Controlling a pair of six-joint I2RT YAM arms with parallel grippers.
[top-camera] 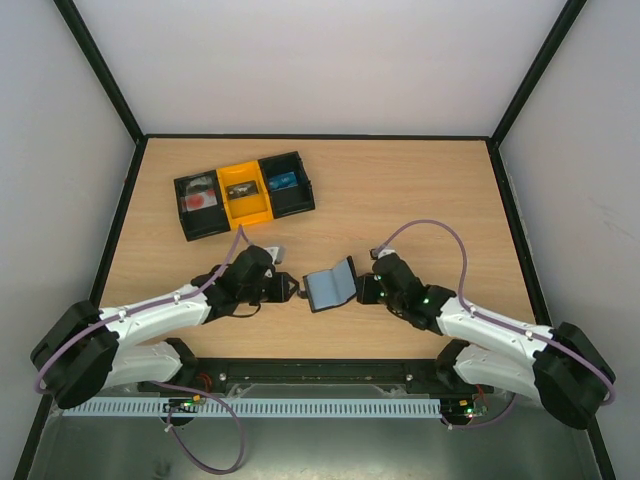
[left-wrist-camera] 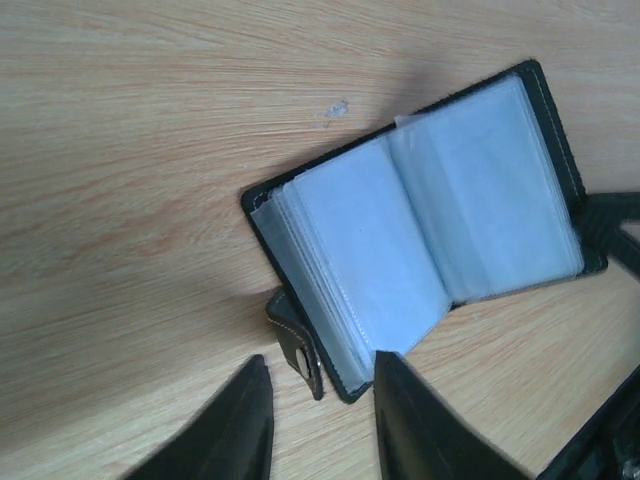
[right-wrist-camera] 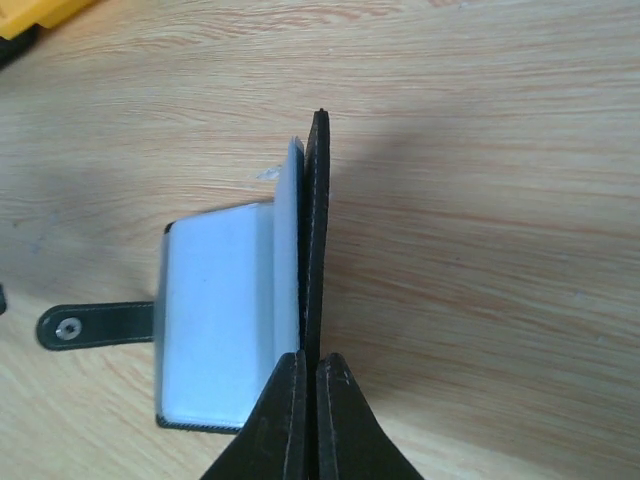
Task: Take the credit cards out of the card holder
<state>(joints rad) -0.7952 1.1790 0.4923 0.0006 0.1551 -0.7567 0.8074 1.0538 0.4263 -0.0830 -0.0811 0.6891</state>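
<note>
The card holder [top-camera: 331, 284] lies open on the bench [top-camera: 420, 190], and everything else sits around it. Its left cover lies flat on the wood, while its right cover is lifted and slants upward. Pale grey-blue sleeves [left-wrist-camera: 370, 260] fan out between the 2 covers. Whether credit cards are inside them cannot be told from here.

The right hand [top-camera: 362, 287] is at the card holder's right edge. In the right wrist view its 2 fingers [right-wrist-camera: 335, 420] are pressed together on the raised black cover [right-wrist-camera: 318, 230], one on each side, so it is clamped on the card holder.

The left hand [top-camera: 292, 290] is just beside the card holder's left edge with its fingers [left-wrist-camera: 235, 430] apart. In the left wrist view the short black tab [left-wrist-camera: 298, 345], with its metal snap, pokes out of the card holder toward the gap between those fingers. No contact between tab and fingers shows.

A black-and-yellow tray [top-camera: 243, 195] with 3 compartments sits well apart from the card holder, further back and to its left, with something small in each compartment
</note>
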